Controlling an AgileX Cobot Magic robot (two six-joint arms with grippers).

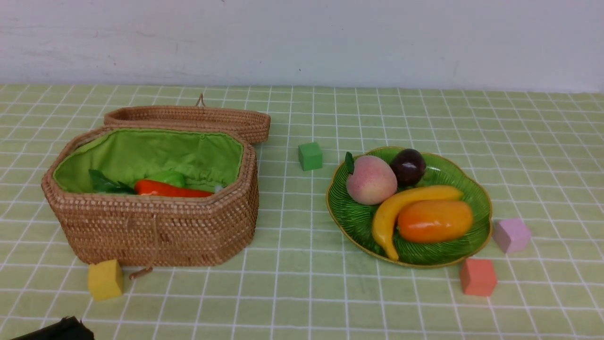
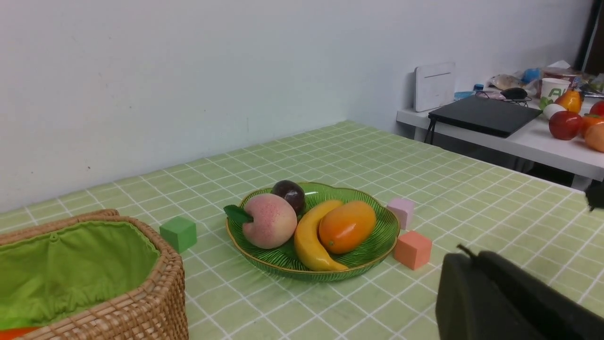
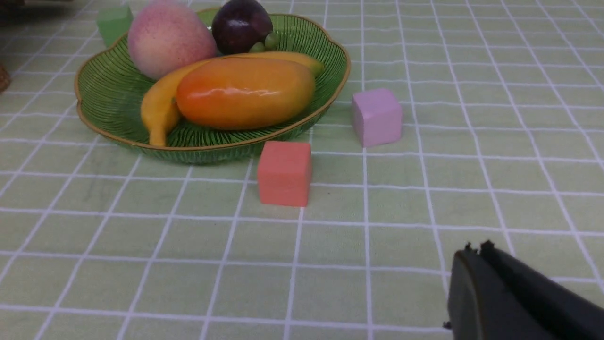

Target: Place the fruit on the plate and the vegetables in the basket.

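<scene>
The green leaf plate [image 1: 474,198] holds the pink peach [image 1: 371,180], the dark mangosteen [image 1: 407,166], the yellow banana [image 1: 394,210] and the orange mango [image 1: 435,220]. The open wicker basket [image 1: 155,226] holds the orange-red pepper [image 1: 170,190] and the green gourd [image 1: 166,177]; the eggplant is hidden apart from green leaves [image 1: 106,184]. My left gripper [image 2: 472,257] is shut and empty, high over the front left of the table. My right gripper [image 3: 474,249] is shut and empty, near the table in front of the plate [image 3: 104,94].
Small cubes lie on the checked cloth: green [image 1: 310,156] behind the plate, pink-lilac [image 1: 511,234] and salmon [image 1: 477,276] by its right front, yellow [image 1: 105,279] before the basket. The basket lid [image 1: 188,118] lies open behind it. A side desk [image 2: 519,137] stands beyond the table.
</scene>
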